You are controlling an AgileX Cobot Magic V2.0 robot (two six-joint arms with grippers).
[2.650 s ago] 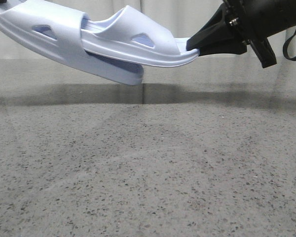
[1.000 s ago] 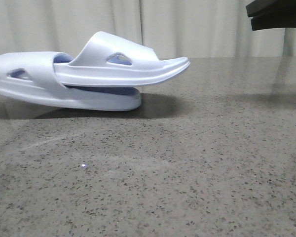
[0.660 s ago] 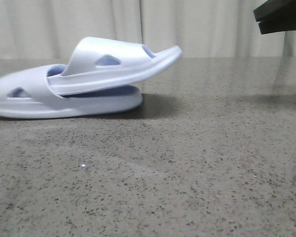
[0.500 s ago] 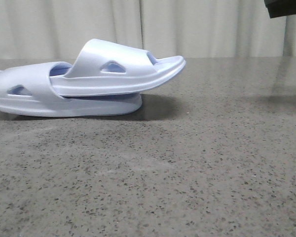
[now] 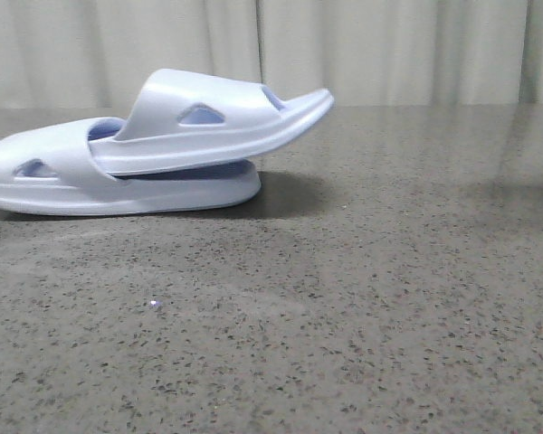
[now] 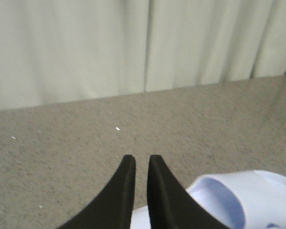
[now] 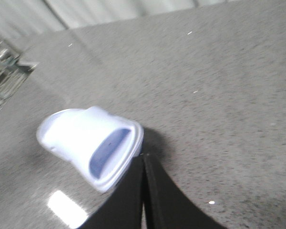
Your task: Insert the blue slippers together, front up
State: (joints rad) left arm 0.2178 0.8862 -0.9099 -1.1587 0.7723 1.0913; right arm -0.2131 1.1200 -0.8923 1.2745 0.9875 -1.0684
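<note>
The two blue slippers lie nested on the table at the left of the front view. The upper slipper is pushed through the strap of the lower slipper, its free end raised and pointing right. No gripper shows in the front view. My left gripper is empty, its fingers a narrow gap apart, with part of a slipper beside it. My right gripper is shut and empty, above the table, with the pair just past its tips.
The grey speckled stone table stretches across the front view. A pale curtain hangs behind it. My left gripper shows at the left edge of the right wrist view.
The right gripper let go of the upper slipper and rose out of the front view at the top right. The nested pair came down onto the table, rocked and settled.
</note>
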